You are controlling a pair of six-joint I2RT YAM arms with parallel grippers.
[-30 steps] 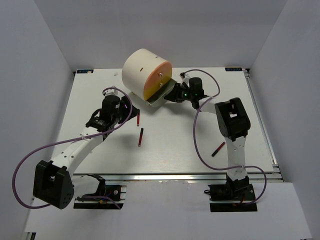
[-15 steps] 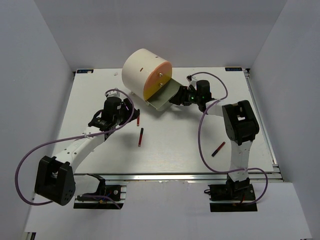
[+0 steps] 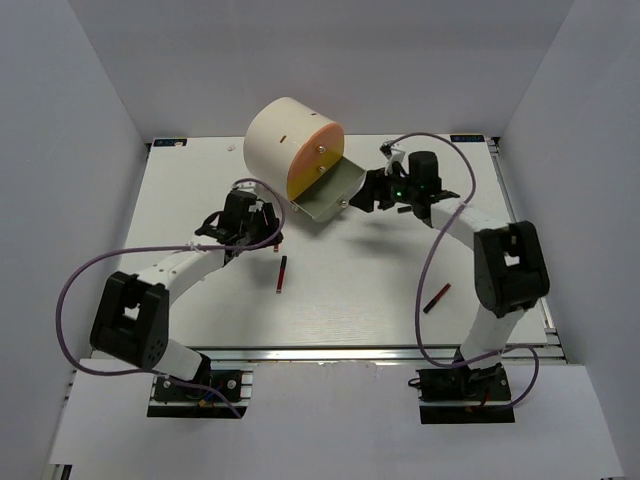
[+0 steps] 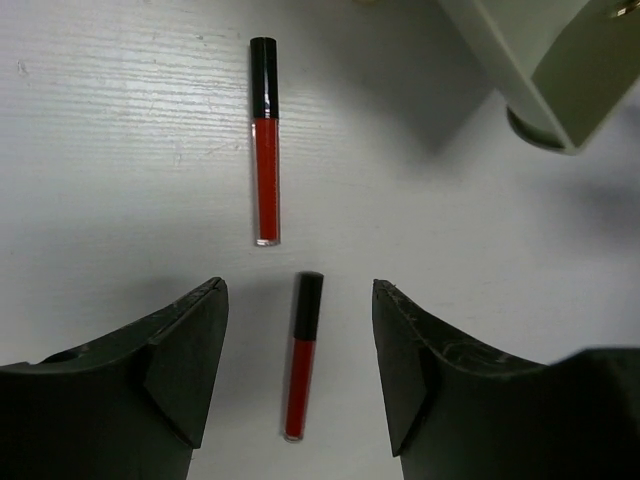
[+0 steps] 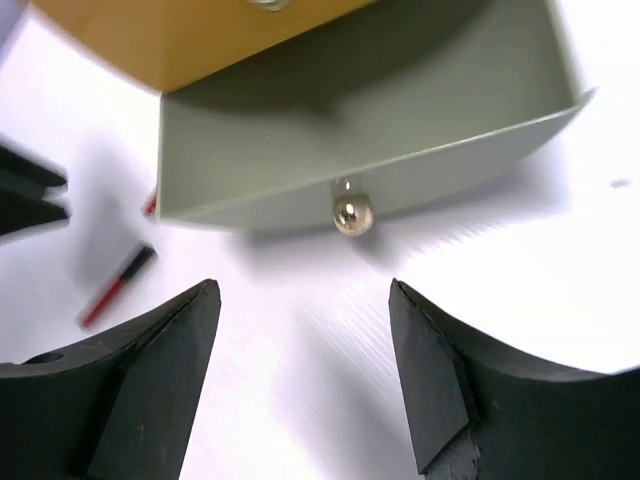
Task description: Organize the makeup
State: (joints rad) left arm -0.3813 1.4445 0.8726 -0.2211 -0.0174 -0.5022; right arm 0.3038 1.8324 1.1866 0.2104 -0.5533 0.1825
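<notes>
Hovering spread open, my left hand (image 4: 298, 292) straddles the near stick (image 4: 300, 360) on the worktop (image 4: 120, 150); its long axis runs lengthwise between the fingers (image 4: 170, 370), square to their closing line. My right hand (image 5: 305, 290), also spread, faces the drawer knob (image 5: 352, 215).

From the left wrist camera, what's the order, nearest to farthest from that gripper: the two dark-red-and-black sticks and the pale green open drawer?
1. Dark-red-and-black stick between the left gripper fingers, bottom centre.
2. Second dark-red-and-black stick, ahead, slightly left.
3. Pale green open drawer, top right.
</notes>
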